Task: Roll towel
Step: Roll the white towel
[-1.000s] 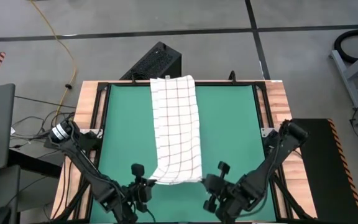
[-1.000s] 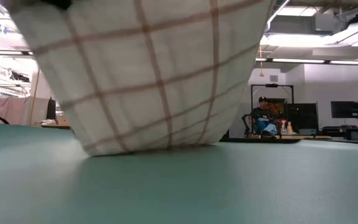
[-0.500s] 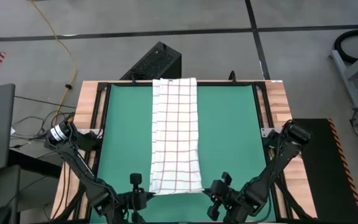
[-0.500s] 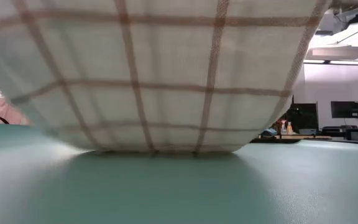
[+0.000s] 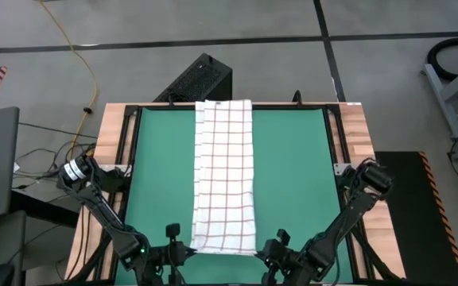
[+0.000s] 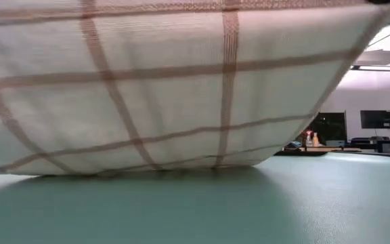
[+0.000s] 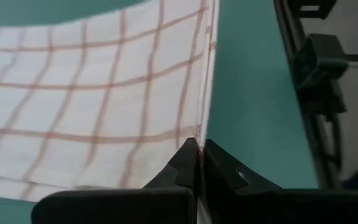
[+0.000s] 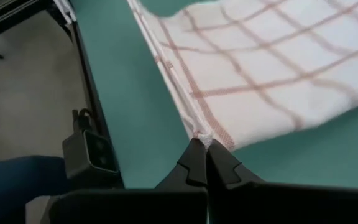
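- Towel (image 5: 226, 175) lies lengthwise down the middle of the green mat (image 5: 296, 175) on the counter (image 5: 356, 135), far end at the mat's far edge, near end between the two arms
- Left tool (image 7: 197, 152): fingers pressed together, pinching the towel's near corner on its side; the hem runs straight into the fingertips in the left wrist view
- Right tool (image 8: 201, 151): likewise closed on the opposite near corner, the hemmed edge caught between its tips
- Low view: near end of the towel (image 6: 168, 88) is held up off the mat, sagging in a curve whose lowest part touches the surface
- Progress, judged: no roll visible anywhere along the cloth; it is flat over nearly all its length, with only the near edge raised. Reads as the very start, corners gripped and ready to turn over
- Left to do: fold the near edge over onto the cloth and wind it toward the far end, keeping both corners level so the roll does not skew
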Action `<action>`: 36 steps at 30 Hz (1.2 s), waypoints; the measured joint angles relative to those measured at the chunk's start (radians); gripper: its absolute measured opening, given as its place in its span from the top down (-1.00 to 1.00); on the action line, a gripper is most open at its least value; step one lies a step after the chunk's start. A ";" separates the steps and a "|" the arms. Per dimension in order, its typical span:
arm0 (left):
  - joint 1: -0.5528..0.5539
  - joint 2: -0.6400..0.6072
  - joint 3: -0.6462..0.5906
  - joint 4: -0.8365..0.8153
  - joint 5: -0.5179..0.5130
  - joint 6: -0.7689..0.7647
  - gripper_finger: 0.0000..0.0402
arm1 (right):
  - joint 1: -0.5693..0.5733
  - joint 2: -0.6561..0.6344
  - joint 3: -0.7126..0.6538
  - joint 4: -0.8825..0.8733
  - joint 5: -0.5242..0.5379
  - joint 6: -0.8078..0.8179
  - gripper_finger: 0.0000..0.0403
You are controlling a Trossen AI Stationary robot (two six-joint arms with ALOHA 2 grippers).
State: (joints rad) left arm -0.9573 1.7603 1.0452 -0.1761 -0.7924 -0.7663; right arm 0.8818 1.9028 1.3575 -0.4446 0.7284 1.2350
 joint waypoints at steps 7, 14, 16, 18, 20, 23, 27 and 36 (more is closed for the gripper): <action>-0.018 0.000 -0.001 0.032 0.061 0.007 1.00 | 0.004 0.034 0.000 0.043 -0.008 0.021 0.98; 0.001 0.000 -0.001 -0.058 0.000 0.099 1.00 | -0.054 0.024 0.029 -0.032 -0.007 -0.055 0.98; 0.019 0.000 -0.001 -0.111 -0.001 0.092 1.00 | -0.075 0.024 0.039 -0.070 -0.036 -0.052 0.98; 0.037 0.000 -0.001 -0.156 0.000 0.092 1.00 | -0.092 0.024 0.039 -0.092 -0.048 -0.050 0.98; 0.056 0.000 -0.001 -0.188 0.003 0.092 1.00 | -0.105 0.024 0.039 -0.111 -0.056 -0.050 0.98; 0.078 0.000 -0.001 -0.211 0.011 0.096 1.00 | -0.120 0.027 0.040 -0.137 -0.101 -0.049 0.98; 0.093 0.000 -0.015 -0.208 0.011 0.135 1.00 | -0.144 0.033 0.040 -0.163 -0.122 -0.051 0.98; 0.115 0.000 -0.171 -0.033 0.020 0.121 1.00 | -0.186 0.036 0.033 -0.203 -0.152 -0.090 0.98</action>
State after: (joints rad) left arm -0.8427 1.7603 0.8738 -0.2096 -0.7728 -0.6455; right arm 0.6959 1.9385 1.3908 -0.6478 0.5761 1.1448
